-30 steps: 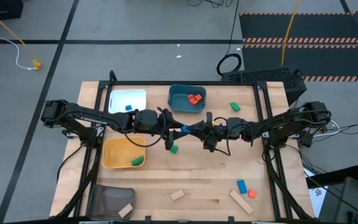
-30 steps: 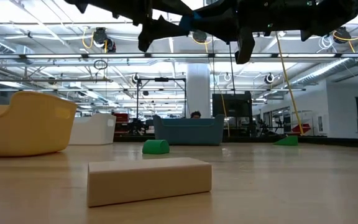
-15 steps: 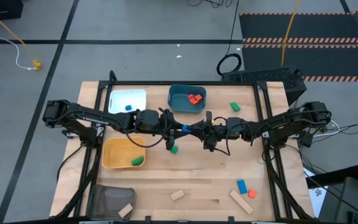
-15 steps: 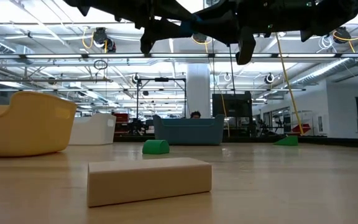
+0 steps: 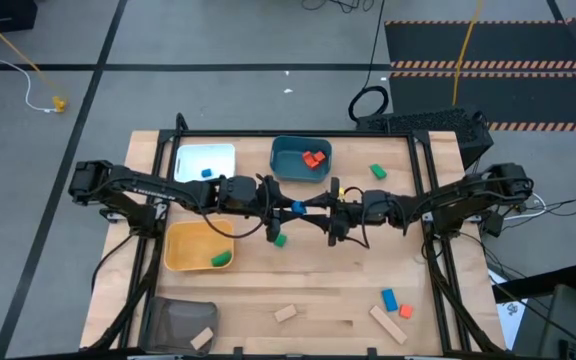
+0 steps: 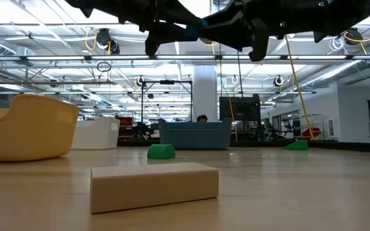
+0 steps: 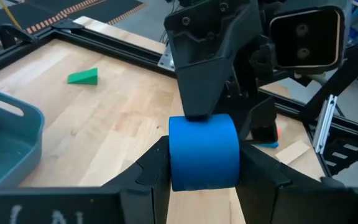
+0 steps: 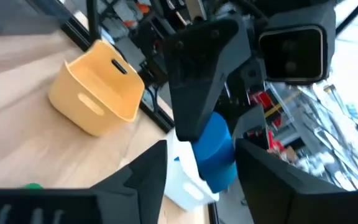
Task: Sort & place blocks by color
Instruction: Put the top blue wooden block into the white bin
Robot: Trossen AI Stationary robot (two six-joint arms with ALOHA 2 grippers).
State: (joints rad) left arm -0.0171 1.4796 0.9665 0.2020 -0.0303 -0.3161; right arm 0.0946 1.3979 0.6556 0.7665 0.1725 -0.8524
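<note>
Above the middle of the table [image 5: 368,290], the two arms met, and the blue block [image 5: 297,208] sat clamped in the left pincer [image 5: 290,208], which had narrowed onto it over the past second. The right pincer [image 5: 313,210], shut on the block a second before, had spread its fingers [image 8: 143,176] either side of it. The green block [image 5: 280,239] stayed on the table just below them.
</note>
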